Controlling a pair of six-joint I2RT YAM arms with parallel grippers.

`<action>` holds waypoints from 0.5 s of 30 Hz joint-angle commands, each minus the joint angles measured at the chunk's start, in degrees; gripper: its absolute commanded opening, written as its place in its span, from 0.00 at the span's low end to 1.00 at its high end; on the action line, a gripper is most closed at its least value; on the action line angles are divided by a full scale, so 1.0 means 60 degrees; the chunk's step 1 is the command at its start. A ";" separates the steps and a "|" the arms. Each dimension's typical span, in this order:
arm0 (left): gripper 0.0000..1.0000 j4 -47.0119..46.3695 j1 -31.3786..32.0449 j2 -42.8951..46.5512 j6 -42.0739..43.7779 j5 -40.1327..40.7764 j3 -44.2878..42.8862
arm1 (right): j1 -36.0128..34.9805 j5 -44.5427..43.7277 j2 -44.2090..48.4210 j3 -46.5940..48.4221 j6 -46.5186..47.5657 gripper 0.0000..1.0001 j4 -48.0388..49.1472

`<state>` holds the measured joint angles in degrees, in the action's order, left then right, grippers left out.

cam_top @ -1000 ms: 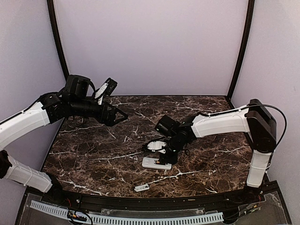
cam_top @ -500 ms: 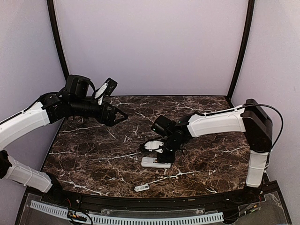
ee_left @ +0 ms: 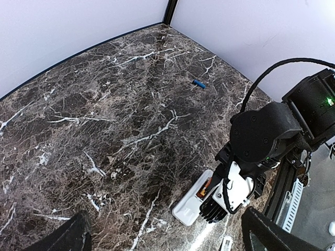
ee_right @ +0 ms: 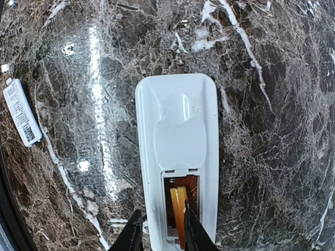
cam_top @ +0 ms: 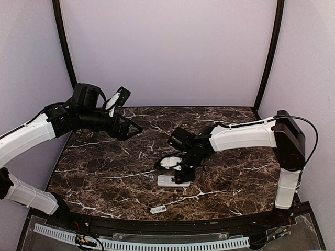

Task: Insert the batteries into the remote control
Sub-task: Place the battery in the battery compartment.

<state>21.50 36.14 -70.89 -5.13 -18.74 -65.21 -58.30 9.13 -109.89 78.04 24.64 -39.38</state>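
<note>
While the remote control (ee_right: 178, 136) lies face down near the middle of the desk's (cam_top: 104, 172) near edge, the orange-red battery (ee_right: 178, 209) sits in its open bay between the right pincer's (ee_right: 163, 235) slightly parted tips, ungripped. The blue battery (ee_left: 198, 83) lies toward the far right corner. The left pincer (cam_top: 127, 128) gapes empty above the left half of the desk.

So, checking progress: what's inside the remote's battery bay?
An orange battery lies in the remote control's open bay, between the fingertips of the right gripper. Those fingers hide the bay's lower edge.
</note>
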 commanded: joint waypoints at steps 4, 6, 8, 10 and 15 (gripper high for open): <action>0.99 0.0132 -0.0061 0.0082 0.0165 -0.0212 0.0128 | -0.0031 0.0085 -0.0134 0.0449 0.0111 0.26 -0.0142; 0.99 0.0129 -0.0061 0.0075 0.0168 -0.0216 0.0143 | 0.0022 0.0231 -0.0078 0.0572 0.0124 0.26 -0.0079; 0.99 0.0124 -0.0061 0.0068 0.0164 -0.0216 0.0142 | 0.0087 0.0261 -0.0042 0.0671 0.0094 0.27 -0.0073; 0.99 0.0114 -0.0061 0.0057 0.0155 -0.0229 0.0149 | 0.0135 0.0276 -0.0017 0.0728 0.0101 0.27 -0.0127; 0.99 0.0112 -0.0061 0.0067 0.0167 -0.0231 0.0197 | 0.0194 -0.0156 -0.0135 0.0624 0.0475 0.41 -0.0375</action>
<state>21.50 36.14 -70.91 -5.08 -19.29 -65.19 -57.58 9.54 -110.04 81.28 25.74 -40.03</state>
